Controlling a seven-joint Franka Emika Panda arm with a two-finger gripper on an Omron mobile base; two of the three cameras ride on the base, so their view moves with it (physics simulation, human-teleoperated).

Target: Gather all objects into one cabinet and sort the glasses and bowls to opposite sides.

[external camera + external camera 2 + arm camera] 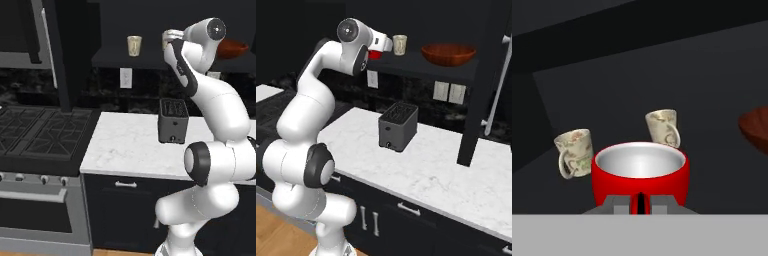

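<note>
A white Franka arm reaches up to the dark inner shelf (pixel 421 65) of the black wall cabinet, its gripper (pixel 641 204) closed on the handle of a small bright red cup (pixel 640 175), which it holds just at the shelf's front edge. In the hand view the two grey finger tips pinch the cup's handle, and the cup sits upright with its pale interior showing. Beyond the cup on the shelf stand two cream handled mugs, one to its left (pixel 574 151) and one just behind it (pixel 663 127). A single wide red-brown bowl (pixel 448 54) rests well apart on the shelf's right end. The count comes to three drinking vessels and one bowl, all at the same shelf. A dark grey toaster (pixel 398 126) stands on the white marble counter (pixel 456 170) below the shelf and plays no part. Judging by the layout, gathering looks nearly complete: mugs are grouped left, the bowl is right, and what remains is setting the red cup down beside the mugs and letting go.
</note>
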